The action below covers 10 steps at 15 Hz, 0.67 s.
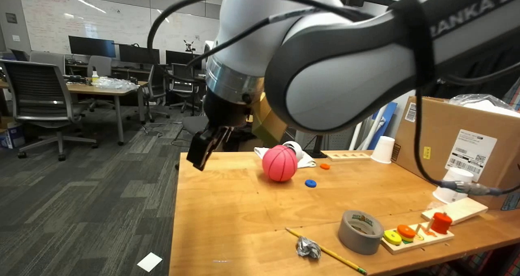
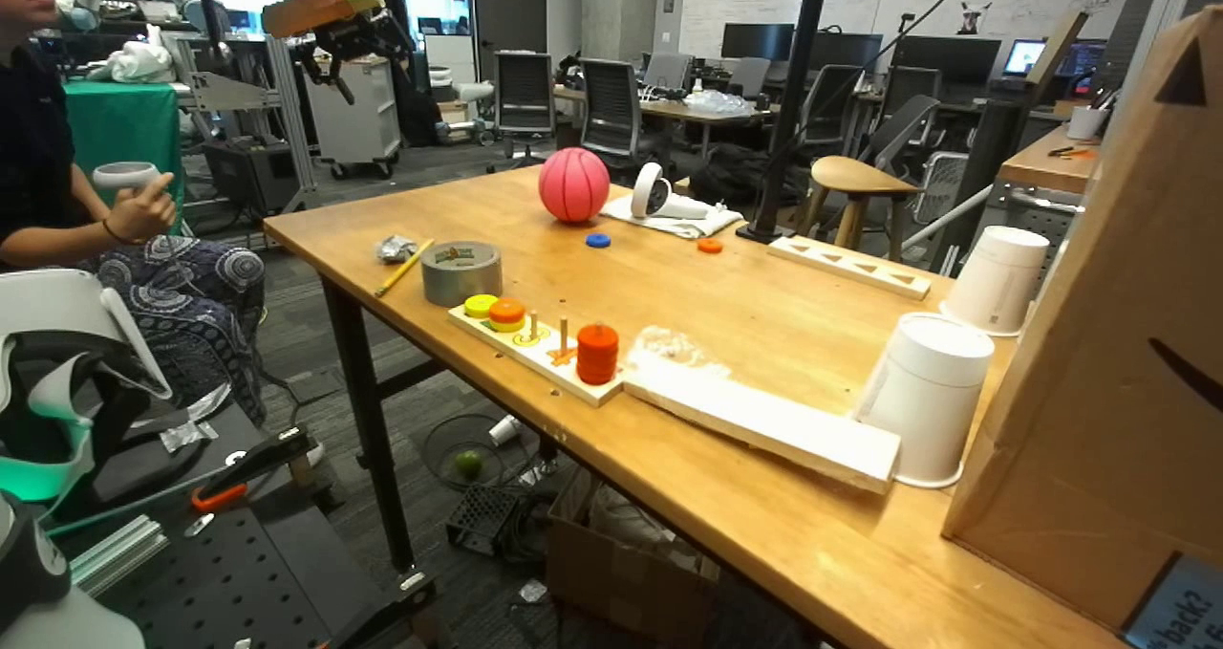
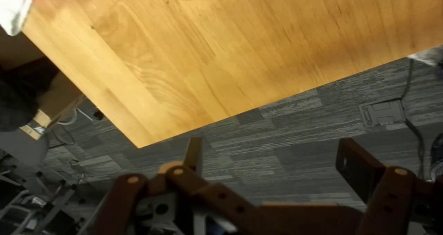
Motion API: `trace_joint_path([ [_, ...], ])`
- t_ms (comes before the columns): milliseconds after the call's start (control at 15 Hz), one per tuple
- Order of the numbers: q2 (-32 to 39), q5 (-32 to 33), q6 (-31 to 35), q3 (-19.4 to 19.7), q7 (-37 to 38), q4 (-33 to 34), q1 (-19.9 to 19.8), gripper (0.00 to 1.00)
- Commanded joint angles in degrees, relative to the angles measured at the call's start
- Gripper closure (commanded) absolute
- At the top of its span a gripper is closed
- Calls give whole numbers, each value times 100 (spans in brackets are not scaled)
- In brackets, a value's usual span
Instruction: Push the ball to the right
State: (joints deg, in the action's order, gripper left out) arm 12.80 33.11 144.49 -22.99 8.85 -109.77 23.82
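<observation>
Ball (image 1: pixel 280 163) rests on the tabletop (image 1: pixel 227 203) just beside a cloth (image 1: pixel 308 161), hiding part of it in an exterior view; the wrist view crops the ball to a sliver in one corner. Plastic (image 1: pixel 479 100) tops a box (image 1: pixel 438 125) cut off by the right edge of both exterior views. A cable (image 1: pixel 417 138) runs in front of an upturned cup (image 1: pixel 457 175) beside the box. Beneath the tabletop, the contents of a carton (image 2: pixel 616 582) are hard to make out. A seated person (image 2: pixel 38 181) is cropped by the frame's left edge. The arm (image 1: pixel 353 83), also cut off, reaches in above the tabletop, its end effector (image 3: pixel 269 143) angled downward and released, fingers (image 3: pixel 358 169) spread with floor (image 3: pixel 277 169) visible between them.
</observation>
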Motion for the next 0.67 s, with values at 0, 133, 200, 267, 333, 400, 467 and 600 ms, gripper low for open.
trace_joint_path([
  [0, 907, -475, 191, 157, -773, 809, 91, 0],
  [133, 1312, -779, 103, 241, -1191, 1160, 73, 0],
  [200, 1522, -957, 53, 276, -1432, 1392, 27, 0],
  [267, 1675, -1100, 4, 326, -1617, 1552, -2, 0],
  [333, 1822, -1241, -44, 394, -1786, 1721, -52, 0],
  [400, 1900, -1400, -78, 438, -1940, 1811, -132, 0],
  [467, 1967, -1529, -130, 514, -2027, 1873, -201, 0],
  [600, 1938, -1705, -209, 707, -2092, 1795, -383, 0],
])
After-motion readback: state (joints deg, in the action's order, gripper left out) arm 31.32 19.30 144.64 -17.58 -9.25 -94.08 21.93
